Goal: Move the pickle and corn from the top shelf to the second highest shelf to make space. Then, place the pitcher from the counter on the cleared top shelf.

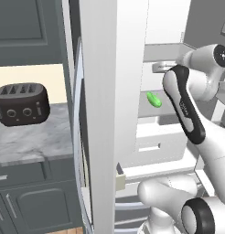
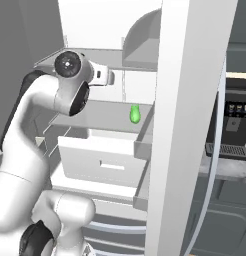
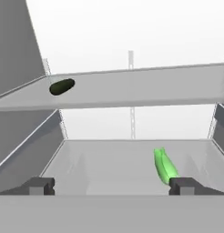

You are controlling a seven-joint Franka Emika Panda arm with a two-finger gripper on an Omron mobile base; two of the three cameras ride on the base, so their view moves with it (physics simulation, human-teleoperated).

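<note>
The corn [image 3: 165, 166], bright green and glossy, lies on the second highest shelf [image 3: 109, 159]; it also shows in both base views. My gripper [image 3: 112, 185] is open and holds nothing. It hangs in front of that shelf, and its right fingertip [image 3: 184, 185] is just short of the corn. On the top shelf [image 3: 141, 86] lies the pickle, dark and oval. The hand shows as gripper [image 1: 156, 67] and gripper [image 2: 113, 77]. The pitcher is out of view.
A white upright panel [image 1: 103, 114] [image 2: 185, 125] stands close beside the arm. White drawers [image 2: 102, 160] sit under the shelves. On the counter [image 1: 32, 141] stands a black toaster [image 1: 23, 104]. A black coffee machine [image 2: 235, 120] is at the right.
</note>
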